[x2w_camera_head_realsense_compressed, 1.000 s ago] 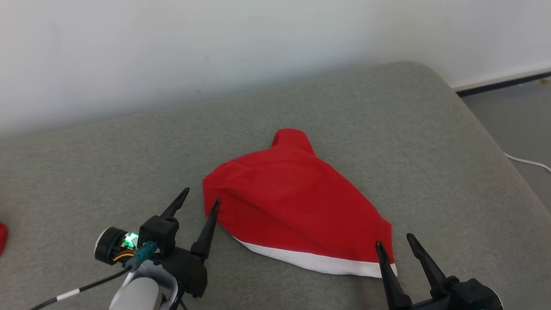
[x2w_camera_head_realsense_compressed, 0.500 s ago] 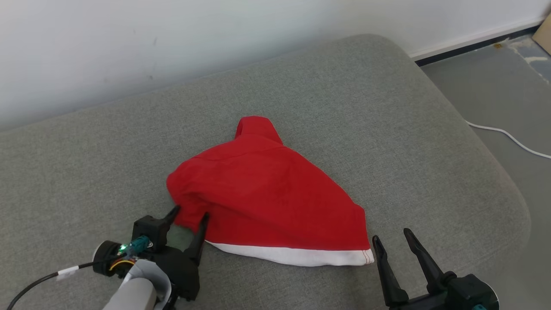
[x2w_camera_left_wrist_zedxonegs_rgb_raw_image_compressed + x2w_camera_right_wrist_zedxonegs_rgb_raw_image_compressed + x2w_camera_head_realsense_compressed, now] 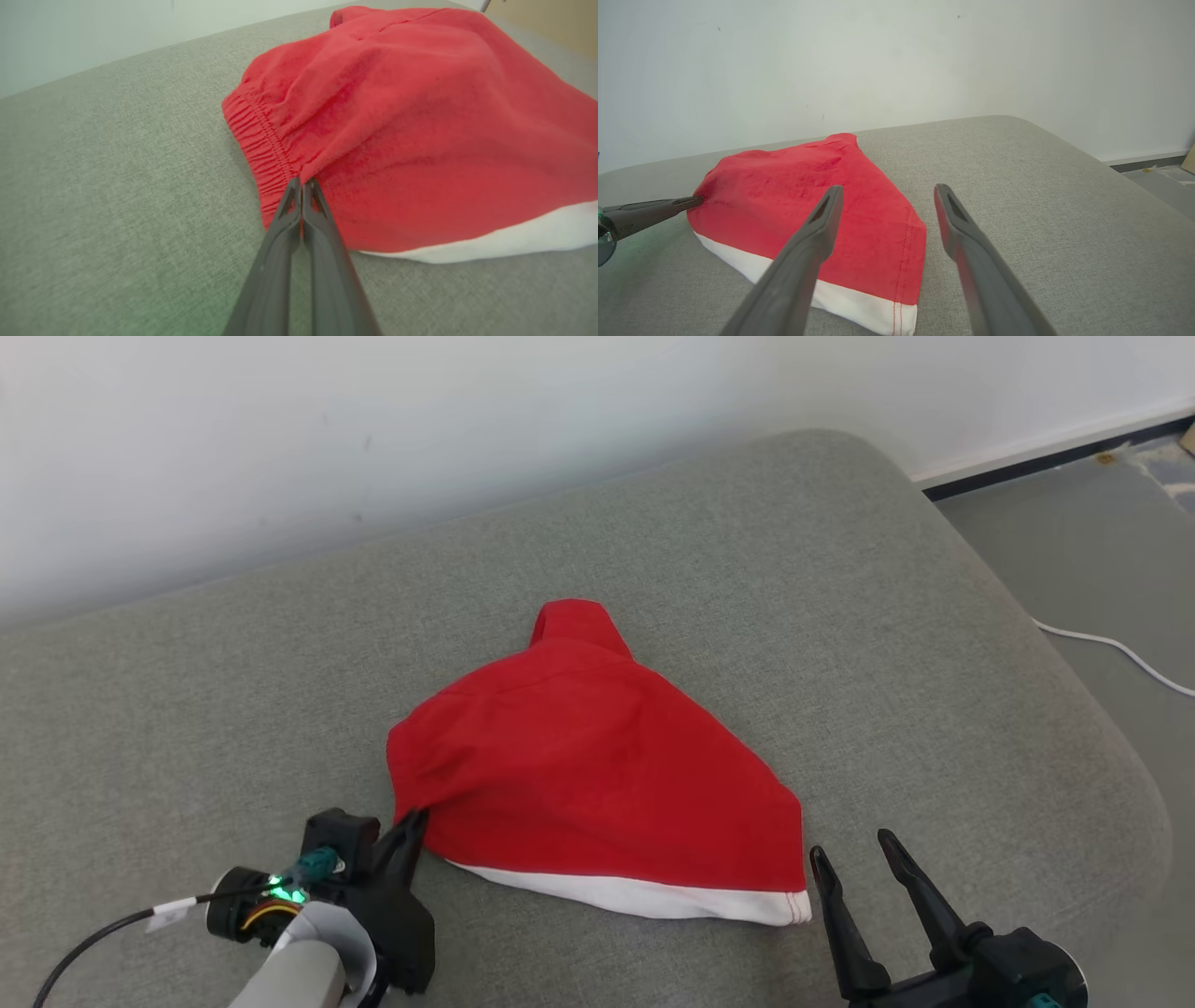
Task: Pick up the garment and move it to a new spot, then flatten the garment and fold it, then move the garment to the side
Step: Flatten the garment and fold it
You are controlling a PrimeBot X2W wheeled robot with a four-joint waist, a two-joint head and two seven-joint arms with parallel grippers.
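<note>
Item: red garment (image 3: 597,775), lying at centre frame in the head view on a grey woven cushion (image 3: 840,616). Surround: open cushion on every side of it, broadest toward the left and upper right. The cushion's rounded corner is at upper right, with grey floor (image 3: 1102,541) and a white cable (image 3: 1120,649) beyond it, and a pale wall (image 3: 373,429) runs along the top. Form: roughly triangular and lying low, narrowing to a small rounded tip at upper centre. A white band (image 3: 635,896) runs along its lower edge, and a gathered, ribbed elastic hem (image 3: 254,140) sits at its left end. Material: soft, slightly napped cloth with shallow creases, and twin stitch lines (image 3: 903,261) at the lower right corner. Left gripper (image 3: 417,819): at lower left, its dark tapered fingers pressed together and pinching a fold of the garment at the elastic hem. Right gripper (image 3: 851,845): at lower right, fingers spread wide and holding nothing, just beside the garment's white-banded corner.
</note>
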